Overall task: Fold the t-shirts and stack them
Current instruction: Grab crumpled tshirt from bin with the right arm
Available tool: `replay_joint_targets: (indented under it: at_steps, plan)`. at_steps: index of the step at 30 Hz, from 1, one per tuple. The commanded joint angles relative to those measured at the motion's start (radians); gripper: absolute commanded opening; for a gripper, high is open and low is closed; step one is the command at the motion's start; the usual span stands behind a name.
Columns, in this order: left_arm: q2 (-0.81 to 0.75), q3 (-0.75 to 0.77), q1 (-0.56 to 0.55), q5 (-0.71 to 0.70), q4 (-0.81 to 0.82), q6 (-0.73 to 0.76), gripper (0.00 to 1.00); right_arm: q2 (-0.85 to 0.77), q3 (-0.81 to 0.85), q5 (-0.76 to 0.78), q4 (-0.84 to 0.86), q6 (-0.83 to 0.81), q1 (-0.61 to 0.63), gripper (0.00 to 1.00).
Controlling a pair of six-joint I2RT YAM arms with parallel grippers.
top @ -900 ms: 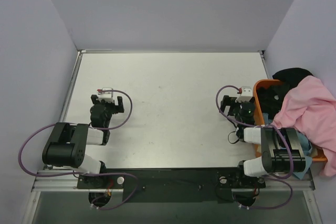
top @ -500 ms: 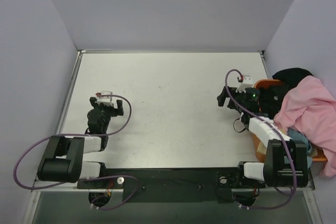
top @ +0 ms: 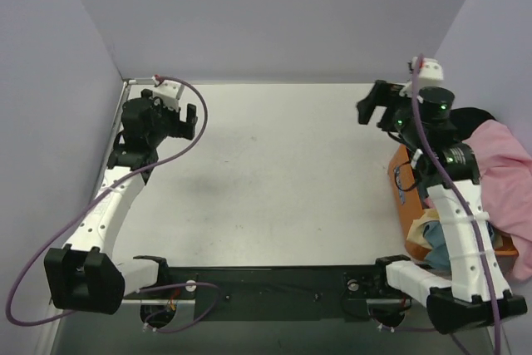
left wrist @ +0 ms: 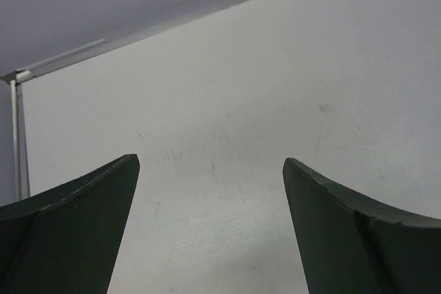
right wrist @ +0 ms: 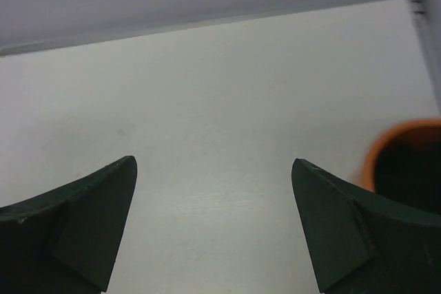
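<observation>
Pink cloth is what jumps out first: the big light pink t-shirt (top: 504,164) is heaped over the right side of the orange tub (top: 400,193), which sits at the table's right edge, and it spills out over the tub's rim. A black t-shirt (top: 465,117) is bunched at the far end of that same pile. A bit of the light blue t-shirt (top: 438,244) peeks out near the tub's near end, partly hidden behind the right arm. So all the shirts are in or on the tub, none on the table (top: 274,172).

The left gripper (top: 193,120) hovers over the far left corner of the table, with its arm stretched out along the left edge. Its wrist view shows both dark fingers (left wrist: 76,225) spread wide apart, with only bare white tabletop between them, so it's got hold of nothing.

The right gripper (top: 373,115) is at the far right, just beside the tub's far end and pointing in toward the table. It's the same deal there: the fingers (right wrist: 76,218) are splayed wide with nothing in them. The tub's orange rim (right wrist: 371,156) shows just off to the right of the right-hand finger.
</observation>
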Motion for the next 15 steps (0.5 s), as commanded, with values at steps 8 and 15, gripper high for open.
replay_joint_targets:
  at_steps: [8, 15]
  plan:
    - [0.074, 0.347, -0.122, 0.081, -0.872, 0.11, 0.93, -0.177, -0.176, 0.721, -0.403, 0.122, -0.501, 0.89]
    - [0.086, 0.456, -0.125, 0.159, -0.874, 0.046, 0.88, -0.06, -0.209, 0.573, -0.265, 0.107, -0.736, 0.87]
